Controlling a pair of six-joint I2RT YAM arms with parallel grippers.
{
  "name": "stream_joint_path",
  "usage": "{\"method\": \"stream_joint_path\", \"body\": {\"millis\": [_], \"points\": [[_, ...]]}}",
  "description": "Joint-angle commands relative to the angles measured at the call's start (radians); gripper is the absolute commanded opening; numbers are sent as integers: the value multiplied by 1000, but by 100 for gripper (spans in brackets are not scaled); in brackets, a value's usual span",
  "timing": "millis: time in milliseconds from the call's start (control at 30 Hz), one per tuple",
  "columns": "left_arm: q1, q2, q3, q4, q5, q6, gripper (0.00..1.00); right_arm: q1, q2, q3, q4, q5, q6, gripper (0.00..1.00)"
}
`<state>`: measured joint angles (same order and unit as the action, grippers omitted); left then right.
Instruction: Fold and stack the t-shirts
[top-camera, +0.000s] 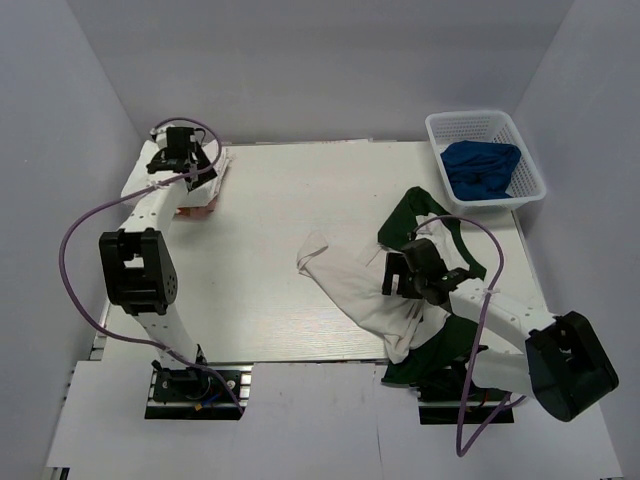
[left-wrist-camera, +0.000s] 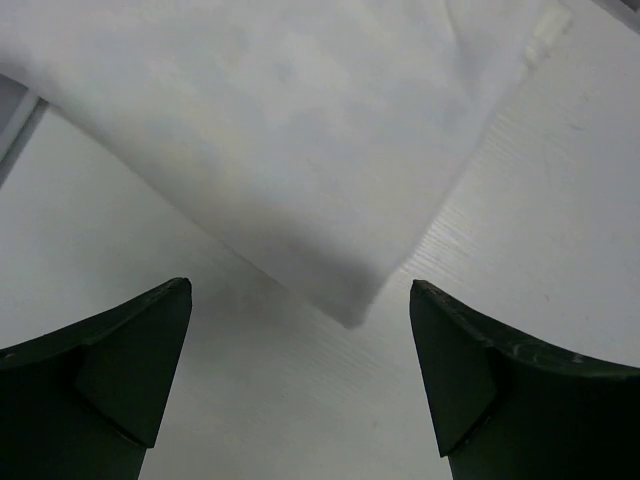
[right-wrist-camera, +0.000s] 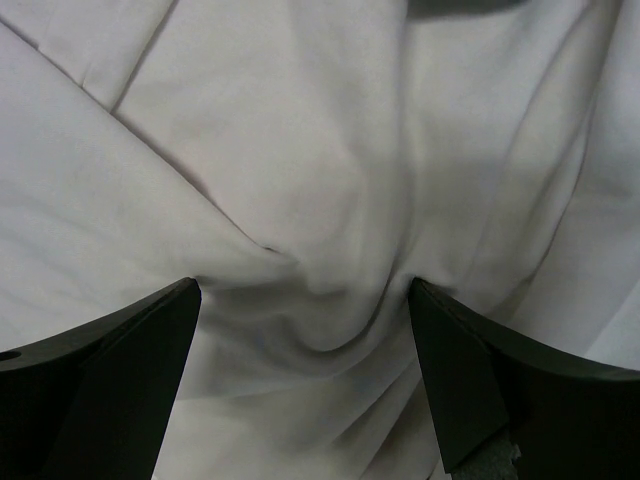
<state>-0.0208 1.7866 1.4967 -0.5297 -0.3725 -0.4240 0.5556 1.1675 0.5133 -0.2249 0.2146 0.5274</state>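
Note:
A crumpled white and dark green t-shirt (top-camera: 370, 295) lies at the right of the table, its green parts at the far and near ends. My right gripper (top-camera: 400, 277) is open and presses down on its white cloth (right-wrist-camera: 300, 200), with both fingertips (right-wrist-camera: 150, 340) dug into the folds. A folded white bundle (top-camera: 205, 185) sits at the far left edge of the table. My left gripper (top-camera: 180, 150) is open above it. In the left wrist view the bundle's corner (left-wrist-camera: 300, 150) lies just beyond the open fingers (left-wrist-camera: 460, 380), apart from them.
A white basket (top-camera: 528, 178) holding blue cloth (top-camera: 480, 168) stands at the far right. The table (top-camera: 300, 200) is white with walls close on the left, back and right. The green part of the shirt hangs over the near table edge by the right arm's base.

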Motion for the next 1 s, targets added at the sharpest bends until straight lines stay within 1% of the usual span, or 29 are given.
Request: {"method": "stream_joint_path", "body": {"millis": [0, 67, 100, 167, 233, 300, 333, 467, 567, 733, 867, 967], "points": [[90, 51, 91, -59, 27, -35, 99, -6, 27, 53, 50, 19, -40, 90], [145, 100, 129, -72, 27, -50, 99, -5, 64, 77, 51, 23, -55, 90], [159, 156, 169, -72, 27, -59, 99, -6, 76, 94, 52, 23, -63, 90], [198, 212, 209, -72, 37, -68, 99, -8, 122, 117, 44, 28, -58, 90], [219, 279, 253, -43, 59, -79, 99, -8, 152, 126, 35, 23, -56, 90], [243, 315, 282, -7, 102, -68, 99, -8, 161, 137, 36, 26, -56, 90], [243, 351, 296, 6, 103, -53, 99, -11, 170, 137, 38, 32, -53, 90], [263, 440, 378, 7, 133, -42, 99, -14, 179, 152, 36, 46, -52, 90], [274, 488, 387, 19, 190, -42, 99, -14, 182, 165, 41, 51, -52, 90], [283, 513, 396, 57, 259, -94, 99, -11, 190, 177, 24, 75, -50, 90], [292, 522, 396, 80, 268, -137, 99, -14, 199, 186, 24, 83, -53, 90], [292, 513, 370, 70, 233, -192, 99, -19, 207, 189, 25, 78, -47, 90]]}}
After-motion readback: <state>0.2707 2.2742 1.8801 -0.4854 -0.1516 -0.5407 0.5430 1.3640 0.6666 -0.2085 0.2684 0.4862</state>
